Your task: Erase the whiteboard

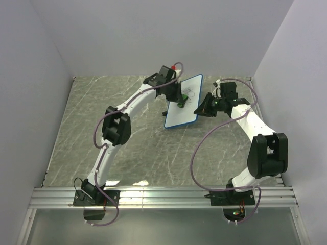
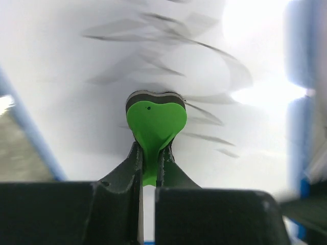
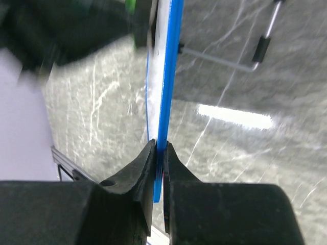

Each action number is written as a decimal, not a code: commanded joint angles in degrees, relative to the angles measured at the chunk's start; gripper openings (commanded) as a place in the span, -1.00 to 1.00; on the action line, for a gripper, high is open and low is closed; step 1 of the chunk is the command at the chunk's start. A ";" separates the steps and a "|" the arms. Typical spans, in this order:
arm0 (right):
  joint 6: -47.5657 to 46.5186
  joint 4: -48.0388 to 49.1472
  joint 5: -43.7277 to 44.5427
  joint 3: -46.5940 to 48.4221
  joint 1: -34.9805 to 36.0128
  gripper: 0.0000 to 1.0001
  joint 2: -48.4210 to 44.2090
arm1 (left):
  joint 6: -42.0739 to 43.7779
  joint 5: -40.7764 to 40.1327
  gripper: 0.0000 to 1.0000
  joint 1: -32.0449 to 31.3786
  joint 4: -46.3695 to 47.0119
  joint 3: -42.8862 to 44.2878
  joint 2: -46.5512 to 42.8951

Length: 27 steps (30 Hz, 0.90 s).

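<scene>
The whiteboard [image 1: 183, 102], white with a blue frame, is held tilted above the table at the back middle. Dark scribbles [image 2: 168, 38] cover part of its face. My right gripper [image 1: 200, 108] is shut on the board's right blue edge [image 3: 166, 87], seen edge-on in the right wrist view. My left gripper [image 1: 180, 100] is shut on the green-and-black eraser [image 2: 155, 118] and presses it flat against the board's face, on the scribbles. The eraser also shows in the top view [image 1: 182, 98].
The marbled grey table [image 1: 138, 148] lies under the board. White walls stand on the left, back and right. A metal rail [image 1: 163, 196] runs along the near edge by the arm bases. A thin metal stand [image 3: 240, 58] sticks out from the back of the board.
</scene>
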 commanded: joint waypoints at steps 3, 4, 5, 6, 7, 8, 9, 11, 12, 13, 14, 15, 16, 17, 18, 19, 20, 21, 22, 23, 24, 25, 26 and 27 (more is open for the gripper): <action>-3.95 -5.35 -4.62 -0.64 6.16 -1.00 -3.58 | 3.27 -6.22 -0.99 1.32 -4.67 -1.29 6.61; -3.95 -5.44 -4.62 -0.64 6.16 -1.00 -3.49 | 3.10 -5.95 -0.99 1.85 -4.85 -1.37 7.05; -4.04 -5.35 -4.53 -0.64 6.16 -1.00 -3.32 | 2.84 -5.69 -0.99 2.20 -4.93 -1.37 7.84; -4.13 -5.52 -4.53 -0.30 6.24 -1.00 -2.97 | 2.66 -4.99 -0.99 2.46 -5.28 -1.20 8.19; -4.13 -5.44 -4.53 -0.12 6.16 -1.00 -2.35 | 2.66 -4.72 -0.99 2.64 -5.29 -1.20 8.37; -4.04 -5.44 -4.53 0.14 6.24 -1.00 -2.17 | 2.83 -4.37 -0.99 2.73 -5.20 -1.29 8.20; -3.95 -5.44 -4.62 0.49 6.33 -1.00 -2.00 | 3.09 -4.11 -0.99 2.73 -4.68 -1.29 8.11; -4.04 -5.61 -4.62 1.02 6.51 -1.00 -1.30 | 3.10 -1.04 -0.99 2.64 -4.06 -1.29 6.80; -4.04 -5.70 -4.88 1.20 6.68 -1.00 -0.86 | 3.53 1.49 -0.99 2.12 -3.45 -1.20 6.27; -4.13 -5.79 -5.14 1.29 6.77 -1.00 -0.68 | 3.97 2.65 -0.99 1.77 -3.09 -1.20 5.65; -4.13 -5.88 -5.41 1.46 6.86 -1.00 -0.42 | 4.50 4.05 -0.99 1.42 -2.83 -1.29 4.25; -4.13 -5.96 -5.58 1.55 7.12 -1.00 0.11 | 5.37 5.98 -0.99 1.06 -2.57 -1.37 3.46; -4.04 -6.05 -6.11 1.64 7.30 -1.00 0.37 | 5.64 7.74 -0.99 0.19 -1.87 -1.37 2.67; -4.21 -6.40 -6.20 1.99 7.65 -1.00 0.73 | 5.91 11.15 -0.99 -0.17 -1.51 -1.29 0.83; -4.56 -6.75 -6.20 2.17 7.74 -1.00 1.34 | 6.34 12.49 -0.99 -0.69 -1.25 -0.94 0.03; -4.65 -7.02 -6.20 2.26 8.17 -1.00 1.60 | 6.44 13.72 -0.99 -1.65 -0.90 -0.59 -0.76; -4.92 -7.19 -6.20 2.43 8.09 -1.00 1.87 | 6.70 16.08 -0.99 -2.10 -0.63 -0.15 -2.34; -5.01 -7.37 -6.11 2.52 8.35 -1.00 2.05 | 6.61 16.80 -0.99 -2.54 -0.37 -0.06 -3.05; -5.01 -7.37 -6.11 2.61 8.35 -1.00 2.22 | 6.53 17.33 -0.99 -3.50 -0.02 0.03 -3.66; -5.18 -7.63 -6.11 2.78 8.53 -1.00 2.31 | 6.52 17.60 -0.99 -4.03 0.07 0.03 -4.54; -5.44 -7.81 -6.11 2.96 8.62 -1.00 2.48 | 6.52 17.60 -0.99 -4.56 0.16 0.03 -4.90; -5.53 -7.98 -6.11 2.96 8.44 -1.00 2.57 | 6.61 17.25 -0.99 -5.52 -0.01 0.12 -4.99; -5.62 -8.16 -6.11 3.05 8.53 -1.00 2.57 | 7.13 16.90 -0.99 -5.88 -0.36 0.21 -5.07; -5.80 -8.34 -6.11 3.13 8.62 -1.00 2.57 | 7.23 16.55 -0.99 -6.23 -0.54 0.12 -4.99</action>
